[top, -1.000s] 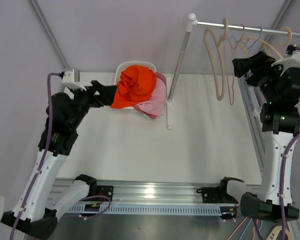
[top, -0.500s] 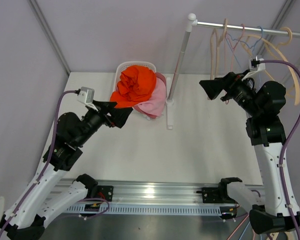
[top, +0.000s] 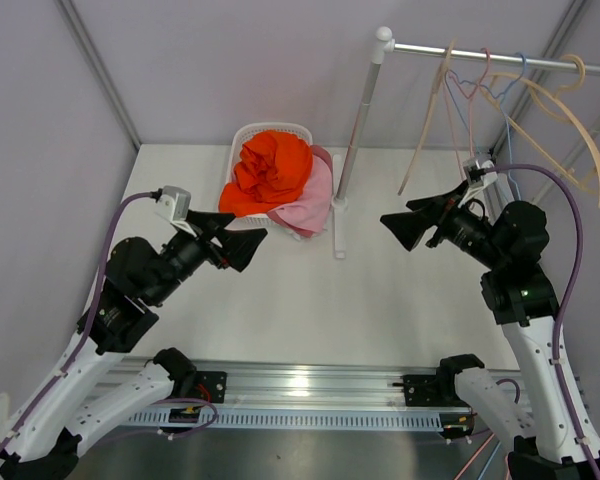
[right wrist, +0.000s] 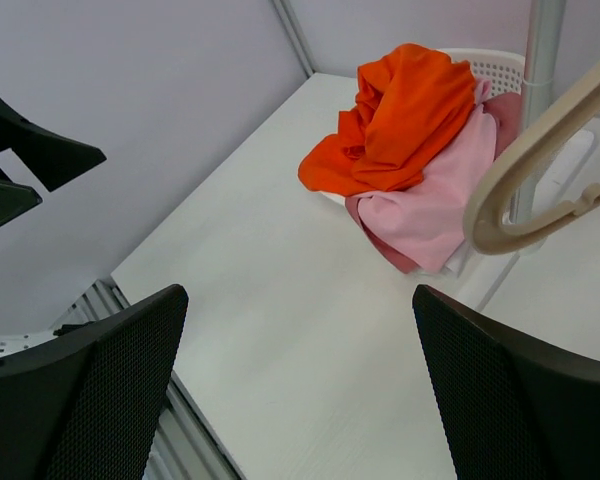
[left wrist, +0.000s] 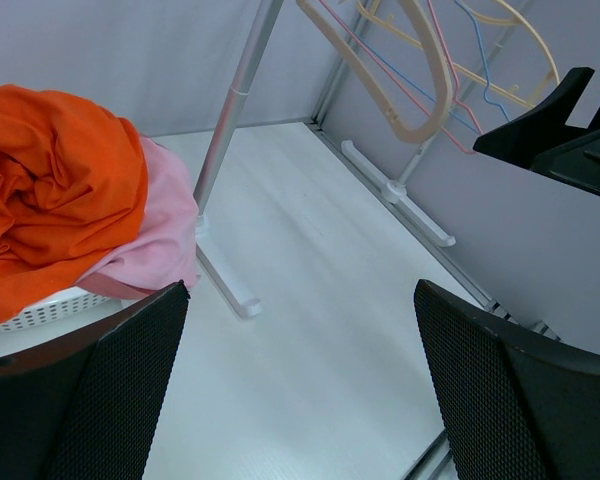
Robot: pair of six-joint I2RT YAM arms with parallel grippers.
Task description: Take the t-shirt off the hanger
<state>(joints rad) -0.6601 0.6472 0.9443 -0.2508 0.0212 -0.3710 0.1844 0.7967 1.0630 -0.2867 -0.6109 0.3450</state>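
Observation:
The orange t-shirt (top: 272,172) lies crumpled on top of a pink garment (top: 317,200) in the white basket (top: 271,129) at the back of the table. Several hangers, among them a beige one (top: 570,125), hang bare and askew on the rail (top: 500,58). My left gripper (top: 248,245) hovers open over the table, just in front of the basket. My right gripper (top: 395,228) is open too, below the hangers and pointing left. The left wrist view shows the t-shirt (left wrist: 50,190) and a beige hanger (left wrist: 375,75). The right wrist view shows the t-shirt (right wrist: 405,120) beyond empty jaws.
The rack's upright pole (top: 358,130) stands on a white foot (top: 338,235) to the right of the basket. Grey walls close in the table on the left, back and right. A metal rail (top: 310,395) runs along the near edge.
My left gripper has drawn back from the basket toward the near side. My right gripper has come down and left, away from the hangers, which now swing askew.

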